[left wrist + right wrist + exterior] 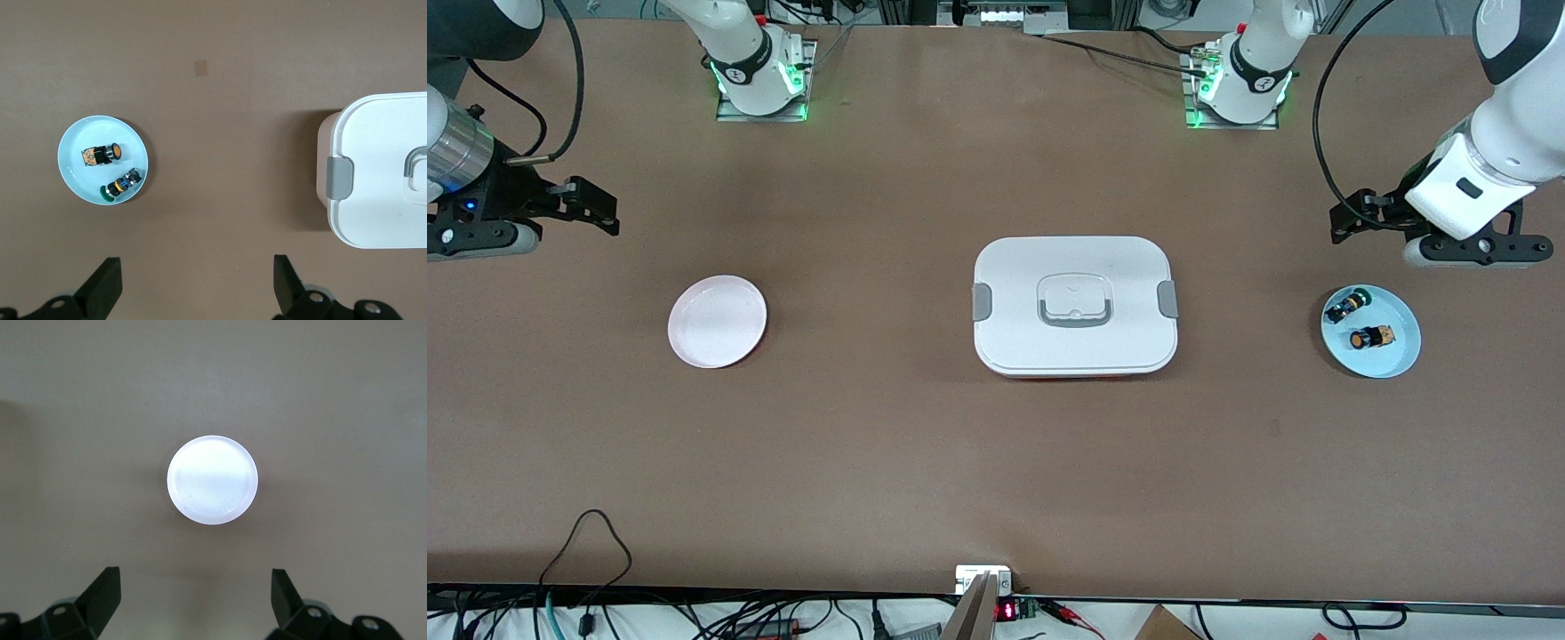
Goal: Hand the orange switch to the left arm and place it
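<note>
in the front view, the orange switch [1370, 338] is seen lying on its side in the blue plate [1398, 356] at the left arm's end of the tabletop [925, 444], just beside a green-capped switch [1346, 307], which lies farther from the camera. the left pincer [1343, 222] is held in the air, apart from the plate, over bare tabletop. the box [1075, 305] is set at the middle, closed. a pink plate [718, 321] is placed toward the right arm's end, and the right pincer [605, 212] is held aloft, waiting.

in the left wrist view, the left pincer's fingers [103, 290] are spread wide, released, with nothing between them; the orange switch is seen well clear of them, in the plate.

in the right wrist view, the right pincer's fingers [101, 595] are likewise spread and released, above the pink plate.
</note>
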You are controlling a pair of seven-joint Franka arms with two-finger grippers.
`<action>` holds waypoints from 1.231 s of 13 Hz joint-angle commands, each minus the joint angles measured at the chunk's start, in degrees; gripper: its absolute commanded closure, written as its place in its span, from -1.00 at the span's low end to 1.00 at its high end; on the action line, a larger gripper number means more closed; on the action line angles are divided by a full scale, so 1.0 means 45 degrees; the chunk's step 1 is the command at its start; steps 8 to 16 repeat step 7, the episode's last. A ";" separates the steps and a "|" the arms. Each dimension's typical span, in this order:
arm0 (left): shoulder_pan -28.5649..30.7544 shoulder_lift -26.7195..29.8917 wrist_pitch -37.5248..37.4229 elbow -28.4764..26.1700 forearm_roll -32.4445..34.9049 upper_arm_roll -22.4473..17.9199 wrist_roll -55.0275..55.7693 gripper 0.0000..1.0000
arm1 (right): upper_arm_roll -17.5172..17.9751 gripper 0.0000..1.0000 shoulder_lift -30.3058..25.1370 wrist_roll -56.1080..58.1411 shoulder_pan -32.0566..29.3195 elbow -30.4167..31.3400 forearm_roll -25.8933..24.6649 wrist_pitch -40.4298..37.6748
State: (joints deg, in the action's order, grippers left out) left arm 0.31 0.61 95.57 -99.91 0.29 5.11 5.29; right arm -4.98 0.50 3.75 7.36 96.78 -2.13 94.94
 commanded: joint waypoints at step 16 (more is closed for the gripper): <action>-0.0147 -0.0332 -0.0301 0.0620 0.0308 -0.0042 -0.0063 -1.00 | -0.0104 -1.00 0.0084 -0.0129 0.0141 -0.0275 0.0044 -0.0238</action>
